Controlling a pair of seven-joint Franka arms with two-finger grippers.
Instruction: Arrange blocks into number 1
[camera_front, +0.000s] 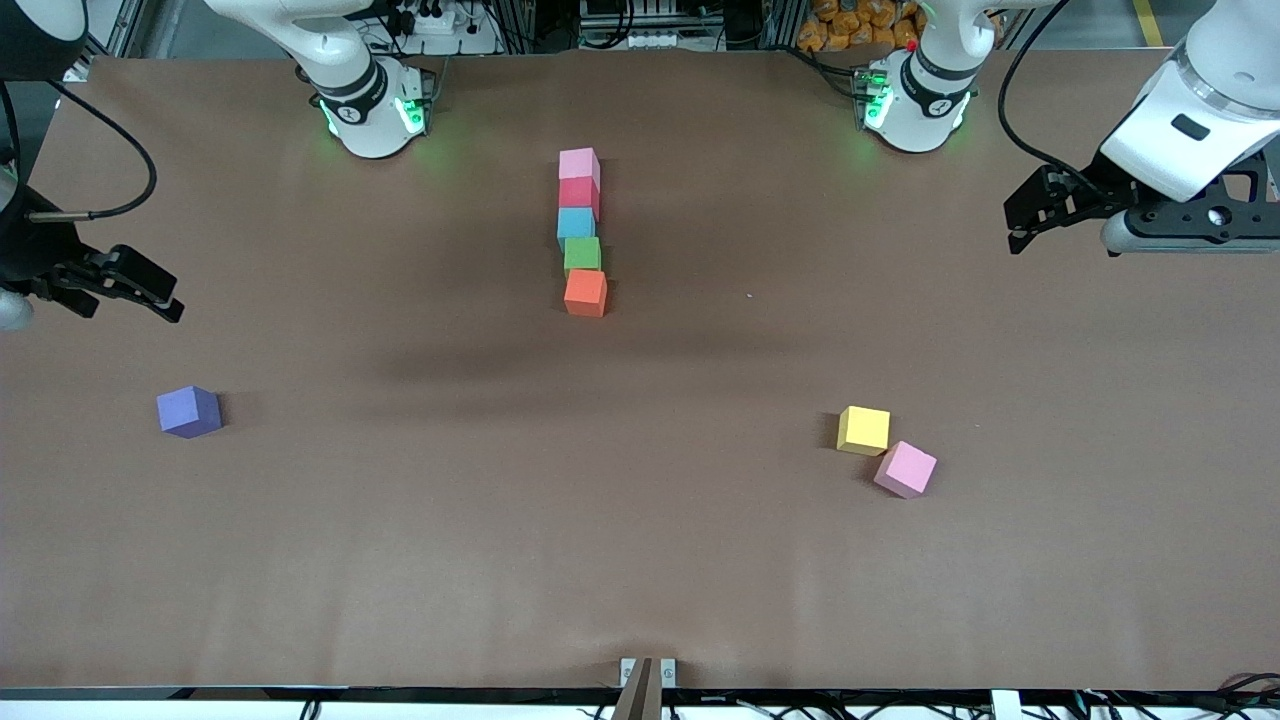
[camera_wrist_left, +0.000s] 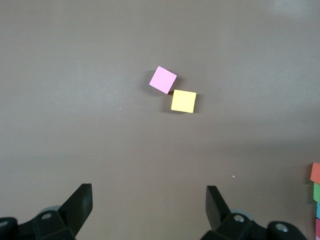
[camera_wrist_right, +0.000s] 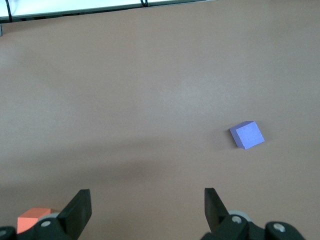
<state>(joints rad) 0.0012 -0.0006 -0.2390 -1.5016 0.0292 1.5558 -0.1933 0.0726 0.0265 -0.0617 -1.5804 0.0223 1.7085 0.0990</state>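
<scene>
The brown table (camera_front: 400, 550) is seen with two arms held up over its ends. The left gripper (camera_front: 1022, 225) and the right gripper (camera_front: 165, 300) are spread wide and hold nothing. A touching line is made mid-table by the pink cube (camera_front: 579, 163), farthest from the front camera, then the red cube (camera_front: 578, 192), light blue cube (camera_front: 575, 224), green cube (camera_front: 582, 254) and orange cube (camera_front: 585, 293). A second pink cube (camera_front: 906, 469) is touched by a yellow cube (camera_front: 863, 430) toward the left arm's end. A purple cube (camera_front: 188, 411) is seen alone toward the right arm's end.

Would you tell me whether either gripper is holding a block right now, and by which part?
Nothing is held. The left gripper and the right gripper both hang open and empty above bare table, away from the column of blocks.
</scene>
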